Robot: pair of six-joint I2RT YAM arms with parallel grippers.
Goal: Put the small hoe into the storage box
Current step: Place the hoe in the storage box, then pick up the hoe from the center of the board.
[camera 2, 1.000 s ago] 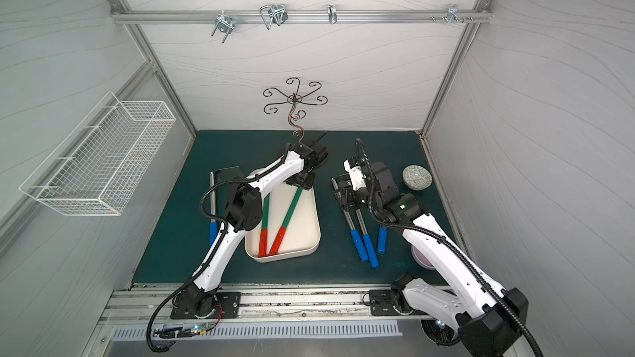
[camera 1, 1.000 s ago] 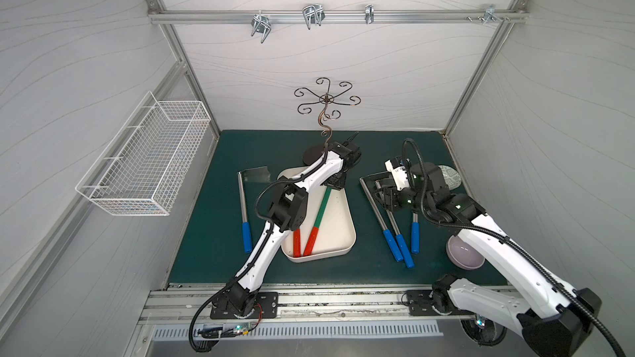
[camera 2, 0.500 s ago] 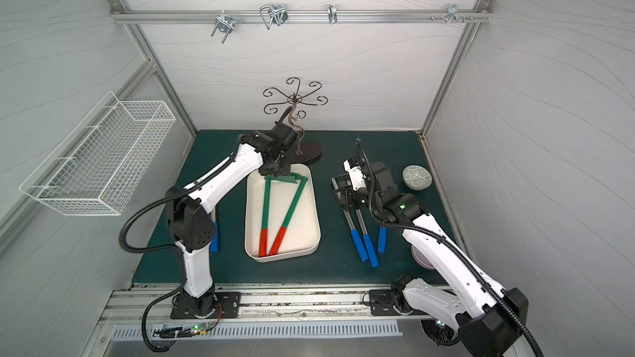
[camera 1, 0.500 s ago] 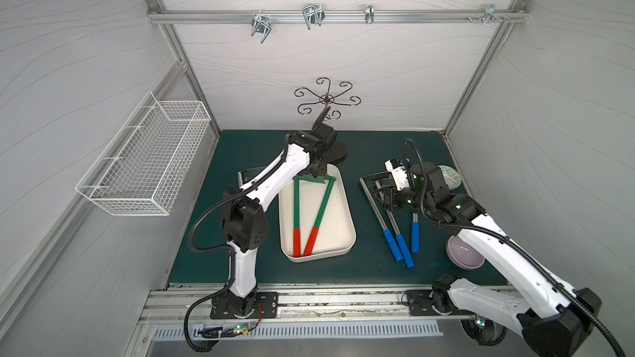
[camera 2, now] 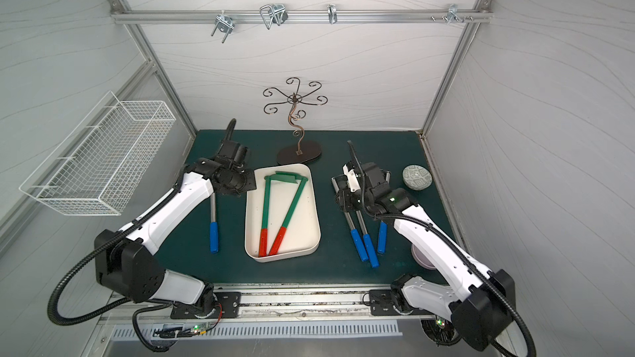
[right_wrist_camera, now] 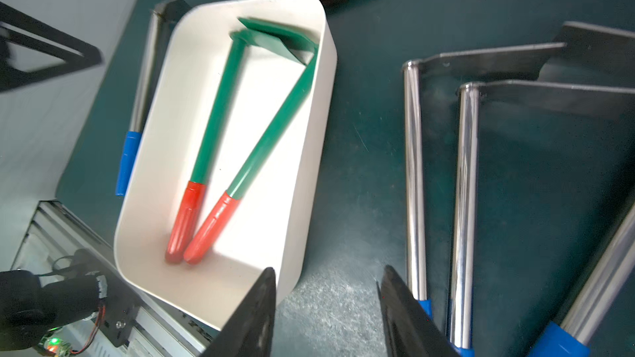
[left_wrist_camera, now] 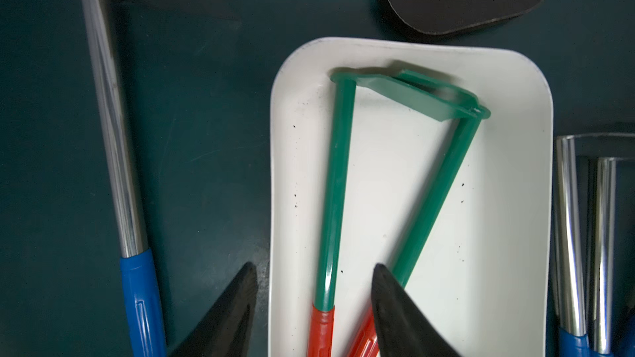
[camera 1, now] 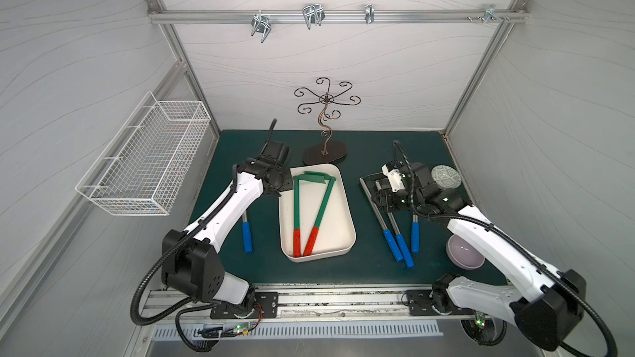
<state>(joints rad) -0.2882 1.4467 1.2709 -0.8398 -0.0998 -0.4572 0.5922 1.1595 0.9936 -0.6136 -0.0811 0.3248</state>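
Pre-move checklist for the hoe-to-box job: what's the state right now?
1. Left gripper empty, fingers apart: ok.
2. Right gripper empty, fingers apart: ok.
3. Storage box has bare floor beside the two green hoes: ok.
4. Green hoes lie fully inside the walls: ok.
5. Nothing left outside: not ok; one blue-handled hoe lies left of the box, three more right of it.
6. Whether those belong in the box: cannot tell.
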